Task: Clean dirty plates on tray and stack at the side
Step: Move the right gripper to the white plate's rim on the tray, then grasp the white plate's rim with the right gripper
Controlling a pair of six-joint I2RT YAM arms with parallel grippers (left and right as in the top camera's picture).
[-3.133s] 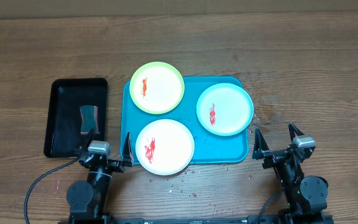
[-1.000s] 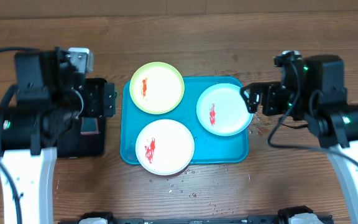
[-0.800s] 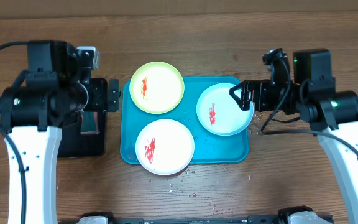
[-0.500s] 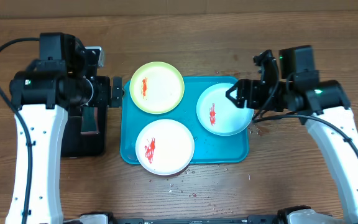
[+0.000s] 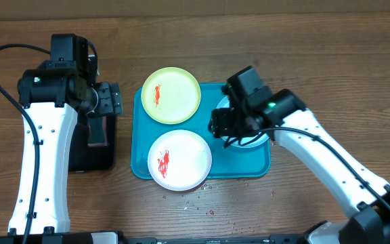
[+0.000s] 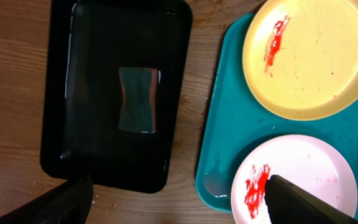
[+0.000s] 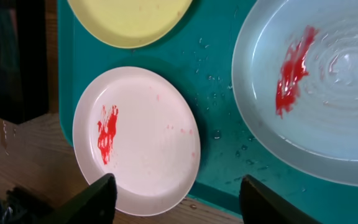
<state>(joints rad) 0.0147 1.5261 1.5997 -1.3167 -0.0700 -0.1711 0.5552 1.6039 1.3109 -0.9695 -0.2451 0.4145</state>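
Observation:
The teal tray (image 5: 249,166) holds a white plate (image 5: 179,159) at the front and a light blue plate (image 5: 259,141) at the right. The yellow-green plate (image 5: 171,95) overlaps its back left corner. All three carry red sauce smears. My right gripper (image 5: 217,124) is open and empty above the tray, over the blue plate's left edge. In the right wrist view the white plate (image 7: 142,143) shows at the left, with the blue plate (image 7: 328,93) at the right. My left gripper (image 5: 116,102) is open and empty over the black tray's right edge. In its wrist view my left gripper (image 6: 179,205) hangs open.
A smaller black tray (image 5: 80,156) lies left of the teal tray, with a sponge (image 5: 98,132) in it; the sponge (image 6: 138,99) also shows in the left wrist view. Water drops dot the teal tray (image 7: 216,81) and the wooden table in front.
My right gripper has swung left from the blue plate's right edge to over the middle of the tray. My left gripper has stayed near the black tray's right edge. The plates have not moved.

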